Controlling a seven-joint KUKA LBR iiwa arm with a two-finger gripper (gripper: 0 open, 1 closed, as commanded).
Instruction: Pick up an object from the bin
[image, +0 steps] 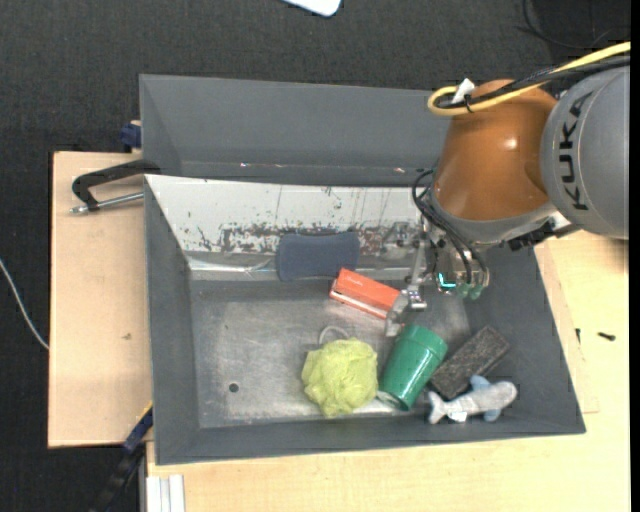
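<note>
Gripper (436, 300) low near the bin's (170, 330) right wall, fingers apart with nothing between, just above a tipped green cup (410, 365), orange box (365, 293) close alongside, bare floor toward the left wall

You've got soft, fairly even light over the bin (170, 340), looks like it's from overhead. Its far wall kicks back a bright, washed-out glare band, and the floor goes darker at the bin's right, under the arm's orange cover (495, 150).
</note>
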